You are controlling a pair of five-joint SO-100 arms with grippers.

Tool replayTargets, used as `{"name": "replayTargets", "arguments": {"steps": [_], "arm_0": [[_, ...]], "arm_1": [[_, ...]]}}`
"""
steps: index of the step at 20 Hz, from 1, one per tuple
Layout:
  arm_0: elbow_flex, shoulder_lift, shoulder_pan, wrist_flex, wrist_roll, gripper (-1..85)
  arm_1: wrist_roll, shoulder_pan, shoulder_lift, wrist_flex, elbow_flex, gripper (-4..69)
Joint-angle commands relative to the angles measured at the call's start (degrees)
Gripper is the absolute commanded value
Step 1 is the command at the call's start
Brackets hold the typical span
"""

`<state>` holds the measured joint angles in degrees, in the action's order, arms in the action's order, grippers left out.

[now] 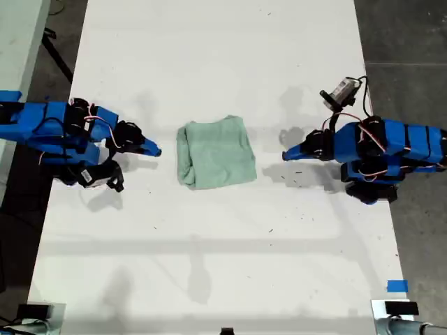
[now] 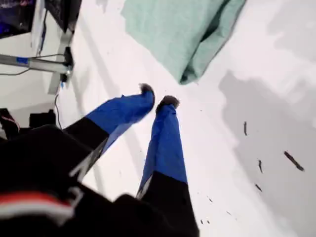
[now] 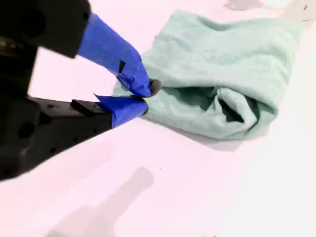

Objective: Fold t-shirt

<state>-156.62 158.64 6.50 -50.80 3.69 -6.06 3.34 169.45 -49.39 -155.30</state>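
Observation:
The t-shirt (image 1: pixel 215 153) lies folded into a small pale mint-green bundle in the middle of the white table (image 1: pixel 223 265). My first gripper (image 1: pixel 285 155) rests at the exterior view's right, a short gap from the shirt's edge, jaws shut on nothing. In the first wrist view its fingertips (image 2: pixel 158 98) point at a corner of the t-shirt (image 2: pixel 182 29). My second gripper (image 1: pixel 158 150) sits at the exterior view's left, just short of the bundle's rolled edge, also shut and empty. Its wrist view shows the tips (image 3: pixel 147 97) close before the t-shirt (image 3: pixel 227 74).
Small dark specks (image 1: pixel 297 174) mark the table near my first gripper. A strip of blue tape (image 1: pixel 397 285) sticks near the table's edge at the exterior view's lower right. Grey floor (image 1: pixel 405 42) borders the table on both sides.

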Motion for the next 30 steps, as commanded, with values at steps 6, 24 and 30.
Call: {"name": "replayTargets", "arguments": {"steps": [6,24,30], "arm_0": [[-11.78,21.71,-2.46,-7.56,-3.25,0.0],[-16.79,37.44,-1.93,-27.69,-4.57,1.1],[-16.79,37.44,-2.20,-28.39,-4.57,1.9]], "arm_1": [[-12.30,1.93,-52.73,29.27,31.38,-1.4],[-11.07,7.47,-116.54,12.30,89.82,-1.5],[-13.80,-5.62,-96.42,-6.33,86.66,-1.9]]}}
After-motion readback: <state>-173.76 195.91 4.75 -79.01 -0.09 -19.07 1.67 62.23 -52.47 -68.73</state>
